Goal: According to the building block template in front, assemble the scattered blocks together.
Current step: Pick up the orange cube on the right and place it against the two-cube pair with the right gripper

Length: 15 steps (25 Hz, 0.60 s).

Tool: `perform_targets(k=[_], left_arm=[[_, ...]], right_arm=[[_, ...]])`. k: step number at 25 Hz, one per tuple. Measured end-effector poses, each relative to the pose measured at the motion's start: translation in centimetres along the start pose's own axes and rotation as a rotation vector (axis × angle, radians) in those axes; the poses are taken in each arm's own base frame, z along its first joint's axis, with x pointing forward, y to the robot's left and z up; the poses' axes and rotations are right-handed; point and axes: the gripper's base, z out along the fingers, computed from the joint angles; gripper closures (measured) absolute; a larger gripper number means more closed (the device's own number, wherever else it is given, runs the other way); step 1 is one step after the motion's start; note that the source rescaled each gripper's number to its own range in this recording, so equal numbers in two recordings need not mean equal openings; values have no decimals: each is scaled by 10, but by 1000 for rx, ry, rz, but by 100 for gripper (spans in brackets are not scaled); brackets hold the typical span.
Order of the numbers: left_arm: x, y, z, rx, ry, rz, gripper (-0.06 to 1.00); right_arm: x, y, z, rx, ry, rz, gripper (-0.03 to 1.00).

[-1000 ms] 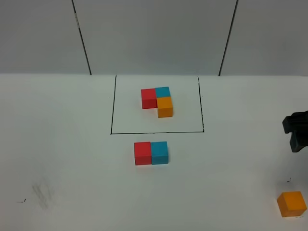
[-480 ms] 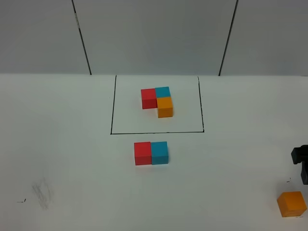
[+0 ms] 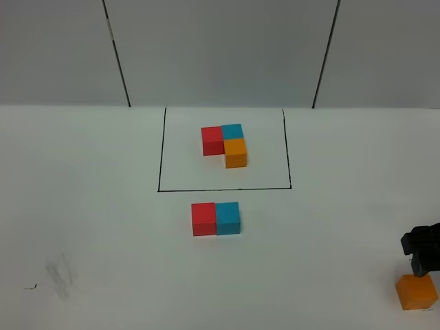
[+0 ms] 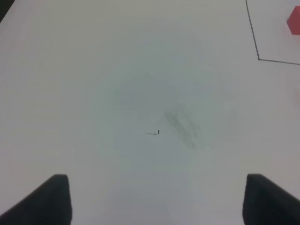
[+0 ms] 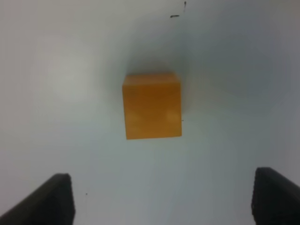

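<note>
Tabletop (image 3: 82,206), left to right: left gripper (image 4: 157,199), jaws wide apart, gripping nothing; red cube (image 3: 203,218) touching cyan-blue cube (image 3: 228,218), near black-framed template (image 3: 225,144); right gripper (image 5: 161,199), jaws apart, above ungripped orange cube (image 5: 152,105).

High camera plus two wrist cameras
High view overlooks the desk (image 3: 103,227); right wrist, close, shares its orange cube (image 3: 416,294).

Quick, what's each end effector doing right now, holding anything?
Left end effector: open, holding nothing.
Right end effector: open, empty; the orange cube lies ahead of it, not gripped.
</note>
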Motion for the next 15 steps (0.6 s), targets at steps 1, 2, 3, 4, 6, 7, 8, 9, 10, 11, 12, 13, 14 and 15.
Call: perform_targets(k=[1, 2, 3, 4, 6, 7, 8, 9, 10, 11, 12, 13, 14, 15], left_arm=[[0, 0, 0, 0, 0, 0, 0], [0, 0, 0, 0, 0, 0, 0], [0, 0, 0, 0, 0, 0, 0], [0, 0, 0, 0, 0, 0, 0], [0, 0, 0, 0, 0, 0, 0], [0, 0, 0, 0, 0, 0, 0], [0, 0, 0, 0, 0, 0, 0], [0, 0, 0, 0, 0, 0, 0], [0, 0, 0, 0, 0, 0, 0], [0, 0, 0, 0, 0, 0, 0], [0, 0, 0, 0, 0, 0, 0], [0, 0, 0, 0, 0, 0, 0], [0, 0, 0, 0, 0, 0, 0], [0, 0, 0, 0, 0, 0, 0]], right_arm=[[-1, 0, 3, 0, 13, 1, 35], [-2, 1, 7, -2, 26, 1, 35], [-3, 1, 10, -2, 31, 0, 35], [-5, 1, 14, -2, 33, 0, 35], [-9, 2, 19, -7, 20, 1, 35], [-11, 2, 20, -12, 7, 4, 35], [-12, 3, 22, -18, 0, 4, 35], [-13, 4, 24, -23, 2, 0, 35], [-14, 4, 27, -29, 9, 0, 35], [-14, 2, 30, -28, 20, 3, 35], [-15, 0, 33, -26, 33, 8, 35], [-15, -1, 37, -25, 46, 12, 35], [-15, -2, 40, -24, 55, 12, 35], [-16, -3, 42, -23, 62, 12, 35]])
